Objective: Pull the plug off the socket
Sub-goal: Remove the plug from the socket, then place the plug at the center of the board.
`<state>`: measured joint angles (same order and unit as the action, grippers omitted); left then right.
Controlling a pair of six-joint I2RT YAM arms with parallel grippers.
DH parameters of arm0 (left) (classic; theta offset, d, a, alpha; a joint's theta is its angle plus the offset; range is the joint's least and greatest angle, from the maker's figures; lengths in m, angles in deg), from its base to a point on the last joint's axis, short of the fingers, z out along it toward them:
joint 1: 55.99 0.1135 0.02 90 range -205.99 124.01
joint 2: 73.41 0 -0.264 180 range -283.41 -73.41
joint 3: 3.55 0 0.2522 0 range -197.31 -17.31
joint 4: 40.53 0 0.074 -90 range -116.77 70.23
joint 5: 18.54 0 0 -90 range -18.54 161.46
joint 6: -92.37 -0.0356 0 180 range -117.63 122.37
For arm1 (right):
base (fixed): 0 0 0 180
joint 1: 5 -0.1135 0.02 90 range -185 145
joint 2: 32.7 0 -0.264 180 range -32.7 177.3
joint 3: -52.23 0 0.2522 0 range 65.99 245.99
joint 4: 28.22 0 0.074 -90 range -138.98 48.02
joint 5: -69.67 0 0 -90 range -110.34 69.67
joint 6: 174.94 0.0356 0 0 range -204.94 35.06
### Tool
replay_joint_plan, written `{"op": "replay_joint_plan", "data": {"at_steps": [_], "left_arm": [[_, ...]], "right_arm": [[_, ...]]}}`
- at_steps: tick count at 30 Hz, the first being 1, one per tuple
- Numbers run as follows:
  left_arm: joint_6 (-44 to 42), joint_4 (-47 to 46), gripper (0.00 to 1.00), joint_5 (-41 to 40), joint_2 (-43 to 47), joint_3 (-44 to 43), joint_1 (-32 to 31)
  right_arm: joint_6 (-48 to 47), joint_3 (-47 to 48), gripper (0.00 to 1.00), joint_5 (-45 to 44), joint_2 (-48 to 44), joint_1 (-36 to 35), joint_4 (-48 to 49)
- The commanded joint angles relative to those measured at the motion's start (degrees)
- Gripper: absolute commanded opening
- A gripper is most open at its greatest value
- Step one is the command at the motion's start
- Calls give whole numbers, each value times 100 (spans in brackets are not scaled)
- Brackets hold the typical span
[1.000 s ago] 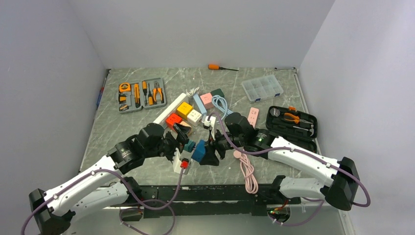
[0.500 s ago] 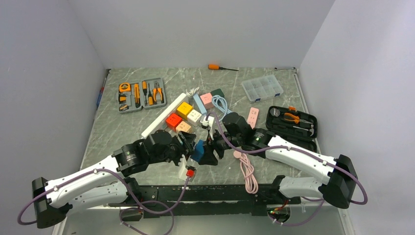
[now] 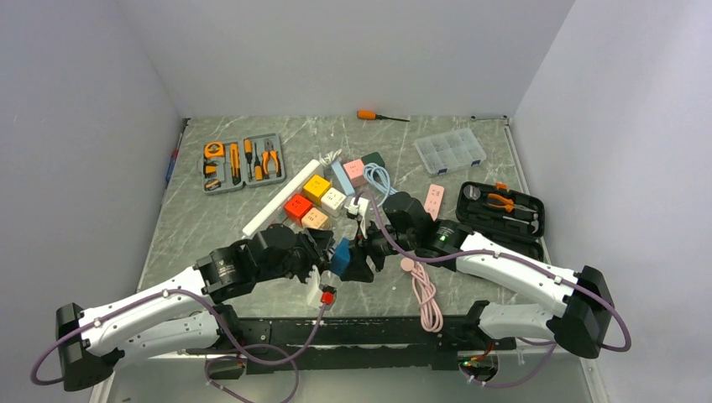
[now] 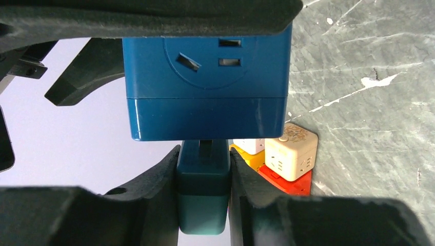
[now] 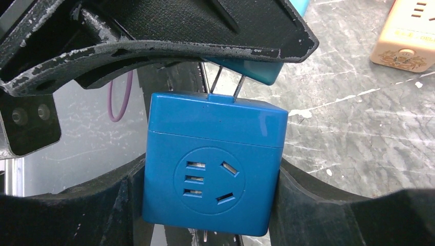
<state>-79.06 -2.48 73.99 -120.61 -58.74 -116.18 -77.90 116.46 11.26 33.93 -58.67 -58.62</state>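
- The teal plug [image 4: 202, 192] sits in one face of the blue socket cube [image 5: 213, 169]. In the right wrist view, bare metal prongs [image 5: 238, 87] show between the two, so we judge the plug only partly seated.
- Both are held up off the tabletop [image 3: 210, 218], near its front middle, between the two arms.
- The left end effector [image 4: 202, 174] is drawn in narrow, and its fingers [image 4: 154, 179] press the plug's two sides just below the cube.
- The right end effector [image 5: 210, 189] grips the cube by two opposite sides at a middling width.
- We should draw the plug out straight along the line of the prongs. Any tilt or twist would likely bind them in their slots.
- We would keep the right arm fixed as the anchor and let only the left arm travel, away from the cube's face.
- Both bodies look like smooth plastic, so a pad could slide. A steady pull seems safer to us than a jerk.
- A beige cube [image 4: 290, 151] and a red cube [image 4: 287, 179] lie on the tabletop below and beyond, so the left arm should retreat towards its own side, clear of them.
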Motion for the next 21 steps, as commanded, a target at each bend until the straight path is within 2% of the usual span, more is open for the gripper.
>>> {"op": "replay_joint_plan", "data": {"at_steps": [1,9,12,21], "left_arm": [[-105,-548,0,-103,-33,-57,-31],[-113,-555,0,-373,-98,151,-2],[65,-128,0,-307,-117,92,208],[-436,-791,0,-657,-247,906,909]], "right_arm": [[9,93,0,-1,-189,-25,274],[136,184,0,-174,-64,95,30],[214,116,0,-188,-117,169,-54],[391,-255,0,-381,-221,327,-504]]}}
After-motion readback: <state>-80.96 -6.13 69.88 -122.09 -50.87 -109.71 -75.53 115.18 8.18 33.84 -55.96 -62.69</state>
